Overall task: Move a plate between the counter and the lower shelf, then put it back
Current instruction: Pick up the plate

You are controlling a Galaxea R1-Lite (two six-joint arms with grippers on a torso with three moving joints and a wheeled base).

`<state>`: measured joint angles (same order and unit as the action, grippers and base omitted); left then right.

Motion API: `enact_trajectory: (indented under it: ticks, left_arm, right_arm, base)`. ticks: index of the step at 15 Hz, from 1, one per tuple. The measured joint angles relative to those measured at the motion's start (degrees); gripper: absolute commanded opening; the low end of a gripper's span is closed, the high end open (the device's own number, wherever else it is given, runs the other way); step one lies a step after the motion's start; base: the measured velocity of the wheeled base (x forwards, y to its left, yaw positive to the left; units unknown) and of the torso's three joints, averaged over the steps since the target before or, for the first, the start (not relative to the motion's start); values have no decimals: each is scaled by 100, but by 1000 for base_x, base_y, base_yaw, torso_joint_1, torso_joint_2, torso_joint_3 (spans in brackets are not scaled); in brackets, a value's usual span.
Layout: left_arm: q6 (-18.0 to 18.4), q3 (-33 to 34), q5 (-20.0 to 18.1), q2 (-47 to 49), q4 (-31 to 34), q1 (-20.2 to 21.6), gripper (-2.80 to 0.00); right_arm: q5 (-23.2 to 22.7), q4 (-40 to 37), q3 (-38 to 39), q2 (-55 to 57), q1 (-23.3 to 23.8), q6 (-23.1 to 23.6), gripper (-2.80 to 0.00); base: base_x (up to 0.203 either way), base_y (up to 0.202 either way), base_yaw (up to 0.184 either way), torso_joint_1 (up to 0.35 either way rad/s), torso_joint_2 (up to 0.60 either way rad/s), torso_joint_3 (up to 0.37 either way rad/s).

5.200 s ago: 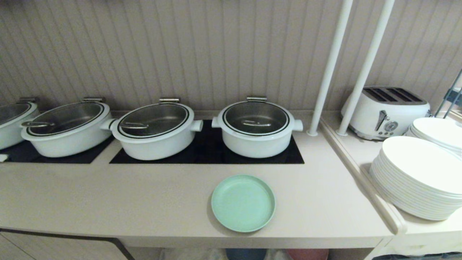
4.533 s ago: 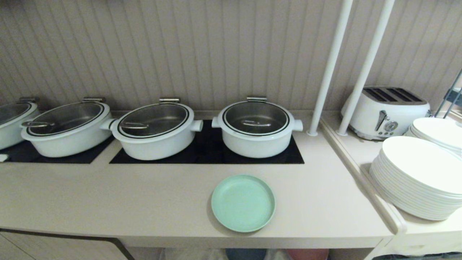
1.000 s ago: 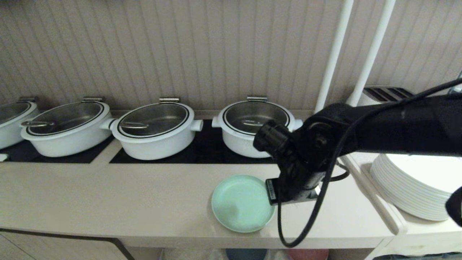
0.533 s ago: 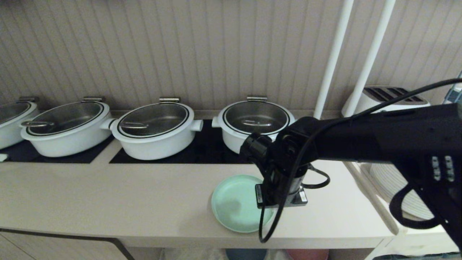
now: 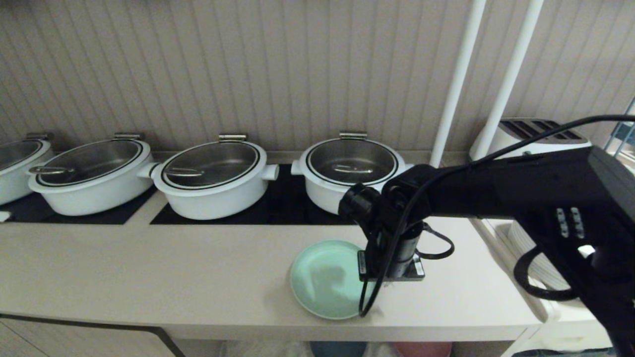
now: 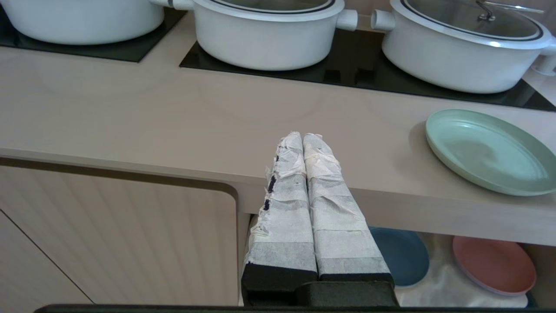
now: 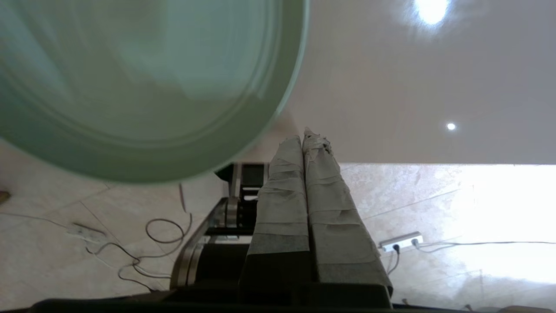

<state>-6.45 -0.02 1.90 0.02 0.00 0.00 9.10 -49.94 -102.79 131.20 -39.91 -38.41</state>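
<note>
Mint-green plate (image 5: 325, 278) lies lower centre on the counter (image 5: 198, 267), close to its front edge. Right claw (image 7: 306, 137), fingers pressed together, points down just off the plate's right rim. Bare counter spreads left. Left claw (image 6: 302, 138) is closed, parked before the counter edge.

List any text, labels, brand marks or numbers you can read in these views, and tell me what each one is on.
No text can be read in any view.
Sticker on the right gripper's wrist plate: something printed, too small to read.
Toaster: mostly hidden behind the right arm, no marking visible.
Plate, white pots, counter: plain, no markings.
</note>
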Motion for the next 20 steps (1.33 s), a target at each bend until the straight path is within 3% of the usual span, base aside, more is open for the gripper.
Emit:
enact_trajectory:
  ticks: [13, 14, 20]
  left_arm:
    - [4, 0, 2, 0, 0, 0, -280]
    - [2, 0, -1, 0, 0, 0, -280]
    - [1, 2, 2, 0, 0, 0, -280]
  right_arm:
    - [28, 17, -508, 422, 191, 48, -280]
    - [28, 22, -517, 432, 205, 62, 0]
    - [35, 26, -529, 449, 284, 63, 0]
  base:
    - [0, 0, 0, 0, 0, 0]
    - [0, 0, 0, 0, 0, 0]
    - [0, 0, 0, 0, 0, 0]
